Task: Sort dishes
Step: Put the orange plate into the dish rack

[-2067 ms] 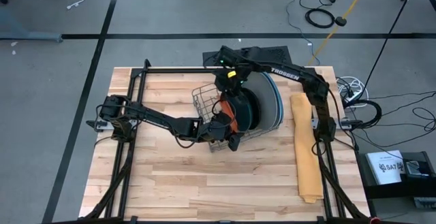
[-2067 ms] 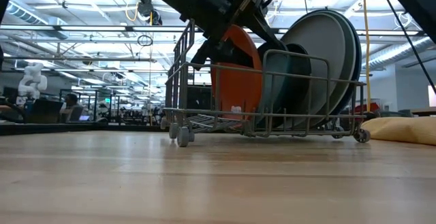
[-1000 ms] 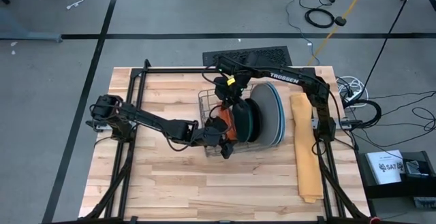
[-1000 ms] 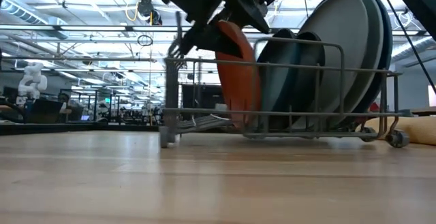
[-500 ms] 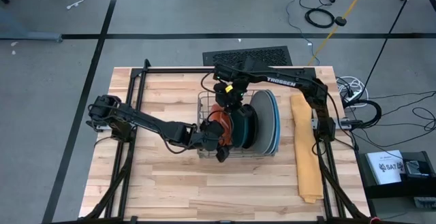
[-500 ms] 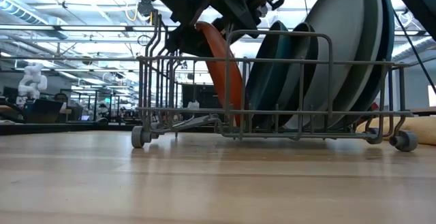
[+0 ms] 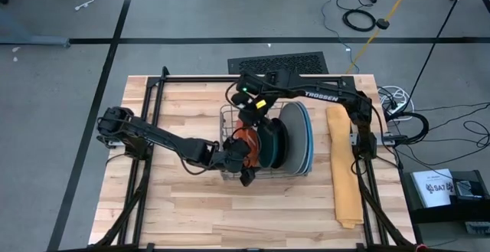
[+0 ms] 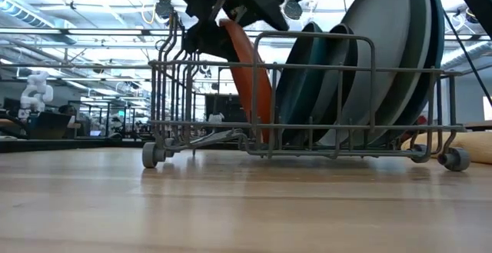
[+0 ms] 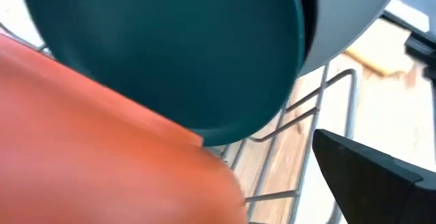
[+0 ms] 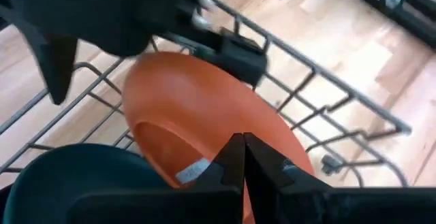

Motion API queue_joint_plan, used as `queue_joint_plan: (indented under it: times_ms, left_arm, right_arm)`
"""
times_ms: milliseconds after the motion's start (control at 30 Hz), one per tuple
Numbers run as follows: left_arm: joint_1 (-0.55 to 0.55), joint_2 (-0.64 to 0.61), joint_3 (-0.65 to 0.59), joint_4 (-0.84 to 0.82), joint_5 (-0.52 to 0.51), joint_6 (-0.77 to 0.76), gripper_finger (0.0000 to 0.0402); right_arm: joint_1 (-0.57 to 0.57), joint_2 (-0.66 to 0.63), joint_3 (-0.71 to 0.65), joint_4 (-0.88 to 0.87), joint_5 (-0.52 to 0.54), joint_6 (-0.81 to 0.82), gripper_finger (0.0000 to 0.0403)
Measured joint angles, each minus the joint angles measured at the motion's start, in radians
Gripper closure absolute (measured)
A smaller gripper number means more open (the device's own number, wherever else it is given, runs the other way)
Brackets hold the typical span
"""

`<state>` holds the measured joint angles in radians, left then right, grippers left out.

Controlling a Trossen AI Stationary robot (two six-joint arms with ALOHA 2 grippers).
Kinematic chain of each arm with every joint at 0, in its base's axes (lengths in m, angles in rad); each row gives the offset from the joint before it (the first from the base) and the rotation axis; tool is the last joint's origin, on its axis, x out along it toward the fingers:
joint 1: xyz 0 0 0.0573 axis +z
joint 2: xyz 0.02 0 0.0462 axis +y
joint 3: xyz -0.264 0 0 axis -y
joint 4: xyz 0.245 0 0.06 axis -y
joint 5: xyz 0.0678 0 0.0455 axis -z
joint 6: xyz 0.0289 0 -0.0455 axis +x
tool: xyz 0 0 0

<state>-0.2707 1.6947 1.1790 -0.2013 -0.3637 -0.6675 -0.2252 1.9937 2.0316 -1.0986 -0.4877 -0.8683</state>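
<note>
All plates on edge in wire rack [image 8: 307, 91], leaning. Orange plate [image 8: 247, 80] nearest the rack's empty end; next teal plate [image 8: 296, 76], w/ black plate [image 8: 332, 80] behind; then the larger grey plate [image 8: 384, 45], w/ blue rims [image 8: 437, 38] outermost.

Even, bright overhead light falls on the pale wooden worktop [image 7: 191, 214], with soft shadows under the grey wire rack [image 7: 230, 122]. Behind the rack in the low view, ceiling lights glare. Both wrist views are blurred; the round orange plastic plate [image 9: 102, 163] fills the lower left of the left one, out of focus.
</note>
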Motion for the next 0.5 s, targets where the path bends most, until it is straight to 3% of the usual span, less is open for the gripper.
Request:
queue_joint_plan:
  times_ms: [500]
  left_arm:
    - [-0.037,-0.086,0.000,-0.193,-0.006,-0.003,0.0024]
  right_arm:
    - [0.031,0.005,0.000,-0.007,0.020,0.014,0.0403]
